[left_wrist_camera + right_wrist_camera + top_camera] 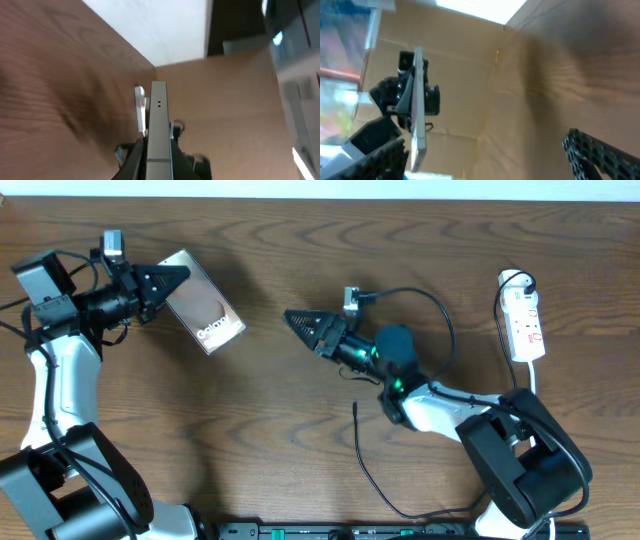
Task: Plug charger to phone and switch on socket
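Phone (205, 315) isn't plugged in yet, so I'd call this barely started.

Biggest first: the table (300, 240) is plain dark wood with 2 arms working over it.

- **Left claw** (180, 278): far left, clamped on 1 end of the phone. Its wrist cam shows the slab edge-on between the fingers (132, 160). Going by the shadow under it, I think it's held up off the wood and tilted, free end aimed toward the middle.
- **Right claw** (293, 318): mid-table, pointing at the phone with a clear gap between them. Its own cam shows it spread wide with nothing in it.
- **Socket** (525, 325): lies far right, well apart from both claws, a black plug in it. Too small here to tell if the switch is on.
- **Charger** (358, 430): lies loose on the near side, just left of the right arm, running up from the near edge. Its tip (357, 408) rests on bare wood on the near side of the right claw, well apart from the phone.

So what's done: phone gripped and held out, as far as I can judge. What's left: grab the tip, get it into the phone's port, then flick the socket switch. None of those 3 looks started.
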Tool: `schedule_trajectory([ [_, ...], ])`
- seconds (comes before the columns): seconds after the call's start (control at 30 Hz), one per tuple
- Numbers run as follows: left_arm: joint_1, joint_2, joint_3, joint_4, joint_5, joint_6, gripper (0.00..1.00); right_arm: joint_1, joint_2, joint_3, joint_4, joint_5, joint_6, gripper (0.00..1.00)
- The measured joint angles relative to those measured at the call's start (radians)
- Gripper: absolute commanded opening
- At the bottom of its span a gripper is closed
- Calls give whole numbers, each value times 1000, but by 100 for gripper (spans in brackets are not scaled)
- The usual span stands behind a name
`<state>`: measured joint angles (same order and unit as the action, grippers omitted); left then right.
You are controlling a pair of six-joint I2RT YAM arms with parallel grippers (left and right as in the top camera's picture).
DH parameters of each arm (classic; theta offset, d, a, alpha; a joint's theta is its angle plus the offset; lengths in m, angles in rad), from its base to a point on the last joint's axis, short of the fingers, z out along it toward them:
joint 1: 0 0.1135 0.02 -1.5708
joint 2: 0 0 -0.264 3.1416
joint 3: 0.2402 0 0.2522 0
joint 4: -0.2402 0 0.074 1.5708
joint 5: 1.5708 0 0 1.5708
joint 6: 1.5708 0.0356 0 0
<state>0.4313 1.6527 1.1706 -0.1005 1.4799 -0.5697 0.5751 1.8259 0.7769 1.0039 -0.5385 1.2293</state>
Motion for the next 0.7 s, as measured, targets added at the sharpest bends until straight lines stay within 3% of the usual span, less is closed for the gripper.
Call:
schedule_trajectory([
  [0.13,0,0,0,0,23,56,8,-51,0,126,-291,-132,-158,99],
  [0.33,0,0,0,0,38,133,7,-95,0,357,-962,-226,-441,99],
  [0.5,0,0,0,0,41,182,7,-92,0,520,-1454,-113,-643,99],
  [0.7,0,0,0,0,41,212,8,-92,0,615,-1811,89,-773,99],
])
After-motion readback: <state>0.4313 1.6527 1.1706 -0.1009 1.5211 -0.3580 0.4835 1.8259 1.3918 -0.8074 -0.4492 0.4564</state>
